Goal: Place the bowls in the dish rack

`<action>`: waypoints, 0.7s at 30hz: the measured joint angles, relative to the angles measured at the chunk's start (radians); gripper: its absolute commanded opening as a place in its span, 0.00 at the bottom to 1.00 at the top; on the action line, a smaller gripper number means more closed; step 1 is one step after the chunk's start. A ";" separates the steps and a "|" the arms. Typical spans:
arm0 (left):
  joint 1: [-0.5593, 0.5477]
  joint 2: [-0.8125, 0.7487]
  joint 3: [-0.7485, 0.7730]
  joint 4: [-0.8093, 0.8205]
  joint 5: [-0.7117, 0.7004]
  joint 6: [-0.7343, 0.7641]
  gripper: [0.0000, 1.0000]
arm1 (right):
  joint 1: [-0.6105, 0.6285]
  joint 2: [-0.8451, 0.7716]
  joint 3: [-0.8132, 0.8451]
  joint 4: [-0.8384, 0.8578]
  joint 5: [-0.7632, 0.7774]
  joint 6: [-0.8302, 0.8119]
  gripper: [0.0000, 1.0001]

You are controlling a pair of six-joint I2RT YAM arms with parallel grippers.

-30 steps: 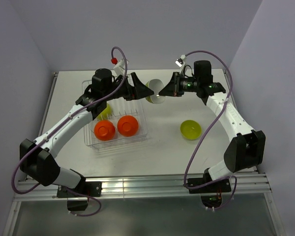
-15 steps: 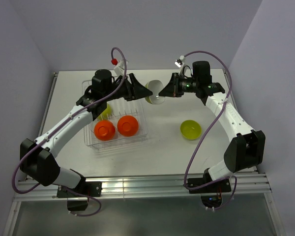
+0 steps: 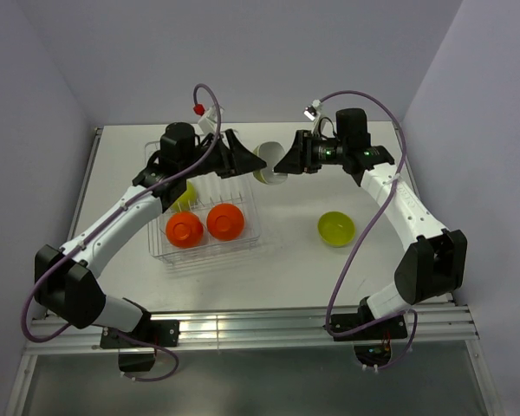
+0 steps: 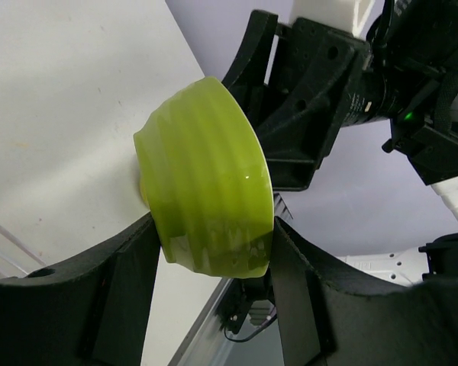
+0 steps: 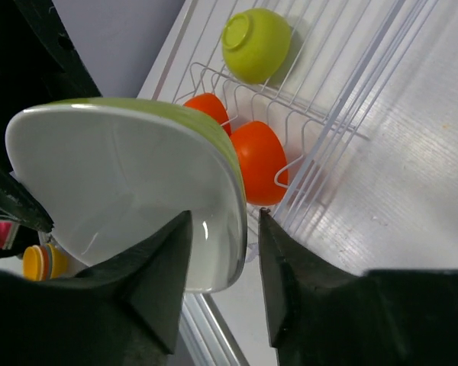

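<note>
Reading you the grip | left end effector clamped on bowl | right end effector apart, straddling its rim | bowl airborne between both, just right of rack.

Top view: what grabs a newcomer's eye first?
A green-and-white bowl hangs in mid-air just right of the rack, clamped by the left gripper, the right gripper open astride its rim. Two orange bowls sit in the rack; a lone green bowl lies on the table at right.
</note>
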 measured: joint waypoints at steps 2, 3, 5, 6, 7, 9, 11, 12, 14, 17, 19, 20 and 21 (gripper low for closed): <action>0.013 -0.005 -0.001 0.000 -0.002 -0.001 0.00 | 0.001 0.000 0.000 -0.002 -0.001 0.001 0.65; 0.022 -0.010 -0.002 -0.001 -0.004 -0.002 0.00 | 0.001 0.000 0.000 -0.002 -0.001 -0.001 0.69; 0.040 -0.019 -0.008 0.000 -0.009 -0.002 0.00 | 0.001 0.000 0.000 -0.005 0.002 -0.003 0.77; 0.053 -0.027 -0.013 -0.002 -0.015 -0.002 0.00 | 0.001 0.000 0.001 -0.006 0.004 -0.003 0.87; 0.065 -0.034 -0.018 -0.008 -0.022 0.000 0.00 | 0.001 0.000 0.002 -0.009 0.008 -0.004 0.91; 0.093 -0.043 -0.019 -0.031 -0.043 0.006 0.00 | 0.001 0.000 0.003 -0.013 0.016 -0.008 0.94; 0.116 -0.049 -0.018 -0.062 -0.086 0.033 0.00 | 0.000 -0.001 0.007 -0.023 0.024 -0.011 1.00; 0.127 -0.050 -0.016 -0.084 -0.119 0.054 0.00 | -0.001 -0.003 0.007 -0.027 0.027 -0.013 1.00; 0.141 -0.048 0.003 -0.141 -0.199 0.101 0.00 | -0.004 -0.007 0.007 -0.035 0.033 -0.019 1.00; 0.145 -0.029 0.062 -0.230 -0.350 0.196 0.00 | -0.014 -0.009 0.021 -0.059 0.041 -0.033 1.00; 0.143 -0.004 0.113 -0.275 -0.458 0.269 0.00 | -0.022 -0.011 0.031 -0.072 0.048 -0.045 1.00; 0.142 0.011 0.136 -0.289 -0.510 0.303 0.00 | -0.024 -0.012 0.035 -0.078 0.050 -0.050 1.00; 0.142 0.023 0.153 -0.296 -0.553 0.333 0.00 | -0.027 -0.014 0.036 -0.081 0.052 -0.055 1.00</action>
